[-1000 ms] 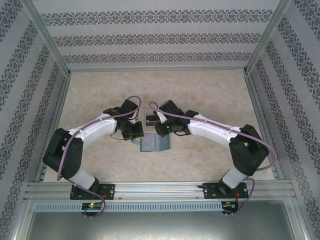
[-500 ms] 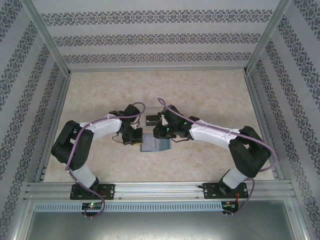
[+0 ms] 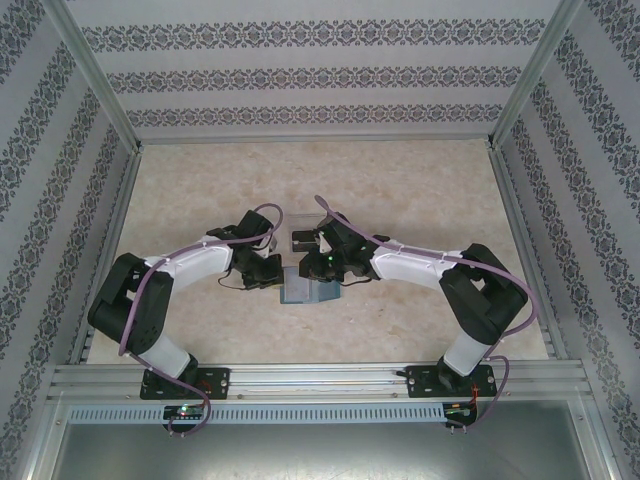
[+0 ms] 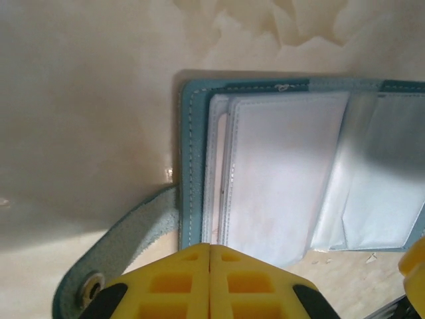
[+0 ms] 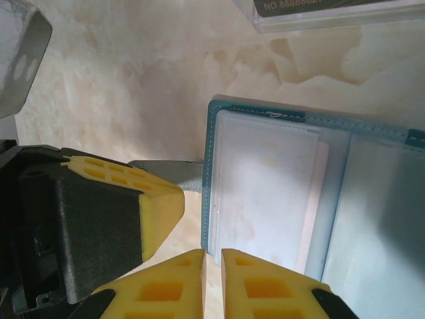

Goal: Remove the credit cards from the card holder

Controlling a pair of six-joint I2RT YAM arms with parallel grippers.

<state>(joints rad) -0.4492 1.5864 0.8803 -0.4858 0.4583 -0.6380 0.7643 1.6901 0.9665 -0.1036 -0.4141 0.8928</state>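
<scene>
Teal card holder lies open on marbled bench. Left tool fingers pressed together, empty. Right tool narrowed to a slit, empty.

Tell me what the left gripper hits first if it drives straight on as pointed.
Probably the card holder: the left gripper points at its near edge. Height above it is unclear.

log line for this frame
card holder: open on table | left gripper: shut, by strap tab | right gripper: narrow gap at holder corner, grip unclear | pale card: inside holder
</scene>
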